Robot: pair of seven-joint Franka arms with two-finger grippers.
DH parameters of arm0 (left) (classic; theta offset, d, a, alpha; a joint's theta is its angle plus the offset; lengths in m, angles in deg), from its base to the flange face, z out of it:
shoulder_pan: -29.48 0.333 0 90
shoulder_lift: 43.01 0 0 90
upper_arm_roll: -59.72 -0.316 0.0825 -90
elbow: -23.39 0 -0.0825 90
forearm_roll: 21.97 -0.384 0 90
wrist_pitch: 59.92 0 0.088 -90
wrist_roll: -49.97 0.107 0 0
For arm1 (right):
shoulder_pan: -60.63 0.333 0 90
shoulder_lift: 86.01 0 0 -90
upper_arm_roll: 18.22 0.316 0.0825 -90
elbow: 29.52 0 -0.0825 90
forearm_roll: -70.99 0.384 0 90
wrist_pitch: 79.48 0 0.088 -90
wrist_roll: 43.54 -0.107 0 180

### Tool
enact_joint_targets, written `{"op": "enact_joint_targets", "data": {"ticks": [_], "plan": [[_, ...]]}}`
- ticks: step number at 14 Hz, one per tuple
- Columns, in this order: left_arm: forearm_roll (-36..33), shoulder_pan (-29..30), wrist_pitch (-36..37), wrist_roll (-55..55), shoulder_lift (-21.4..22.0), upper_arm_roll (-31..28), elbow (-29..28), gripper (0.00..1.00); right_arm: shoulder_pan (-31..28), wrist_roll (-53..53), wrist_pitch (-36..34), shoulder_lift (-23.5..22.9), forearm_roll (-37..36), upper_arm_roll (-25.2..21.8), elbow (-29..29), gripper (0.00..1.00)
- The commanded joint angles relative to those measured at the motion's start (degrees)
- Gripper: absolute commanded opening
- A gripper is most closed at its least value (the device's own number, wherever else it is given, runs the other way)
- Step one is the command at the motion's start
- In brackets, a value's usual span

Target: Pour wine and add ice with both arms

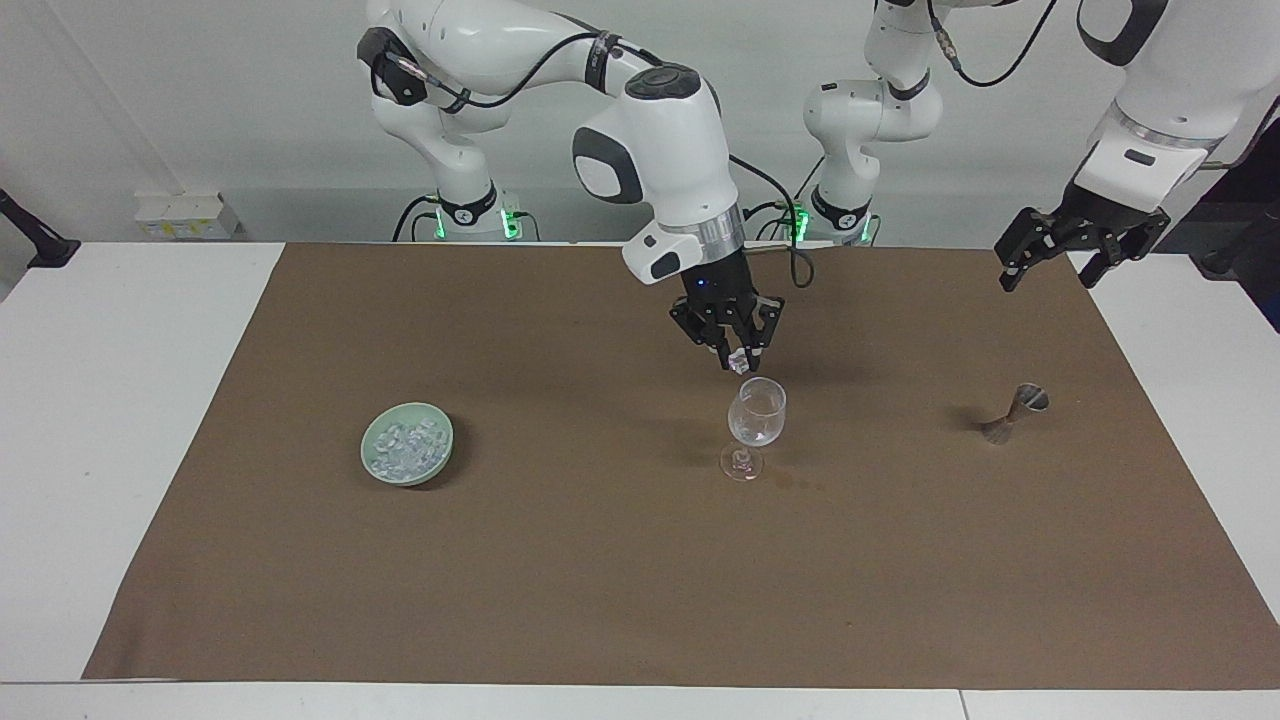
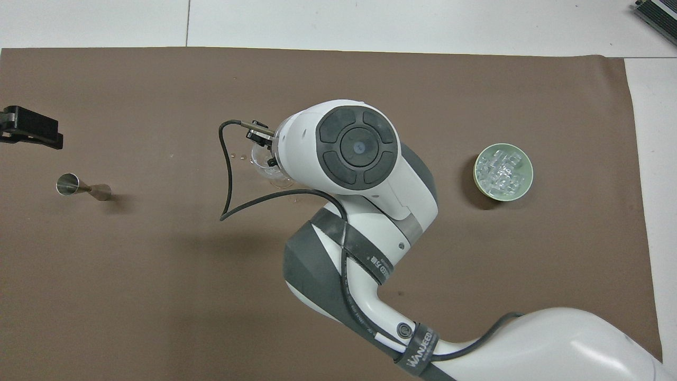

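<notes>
Brown mat (image 1: 600,580): right gripper (image 1: 737,363) is pinching an ice cube (image 1: 739,359) over the wine glass (image 1: 757,410); left gripper (image 1: 1080,262) is waiting open. Next: centre, release.

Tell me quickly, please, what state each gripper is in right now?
Right gripper: shut on an ice cube, just above the wine glass.
Left gripper: open, holding nothing, waiting over the cloth's edge.
</notes>
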Motion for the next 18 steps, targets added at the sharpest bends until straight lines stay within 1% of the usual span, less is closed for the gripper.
{"op": "enact_joint_targets", "data": {"ticks": [1, 4, 7, 11, 13, 18], "plan": [[-0.8, 0.77, -0.92, -0.26, -0.04, 0.44, -0.74, 1.0, 0.56, -2.34, 0.37, -2.03, -2.66, 1.11, -1.81, 0.0], [-0.53, 0.77, -1.28, -0.26, -1.01, 0.44, -0.56, 1.0, 0.82, -3.39, 2.39, -3.35, -4.93, 1.11, -1.81, 0.0], [0.35, 0.86, -1.36, -0.17, -1.1, 0.44, -0.65, 1.0, 0.82, -3.48, 4.05, -3.7, -5.9, 1.11, -2.08, 0.0], [0.44, 1.82, -1.36, 0.27, -1.1, 0.44, -0.56, 1.0, 1.44, -3.57, 7.13, -5.54, -8.63, 1.46, -2.25, 0.0], [0.44, 1.74, -1.36, 0.18, -1.1, 0.44, -0.47, 1.0, 2.05, -3.66, 7.4, -6.51, -9.6, 1.46, -3.13, 0.0], [0.52, 1.56, -1.98, 0.71, -1.27, 0.44, -0.39, 1.0, 2.14, -3.57, 6.7, -6.69, -10.83, 1.55, -2.08, 0.0]]}}
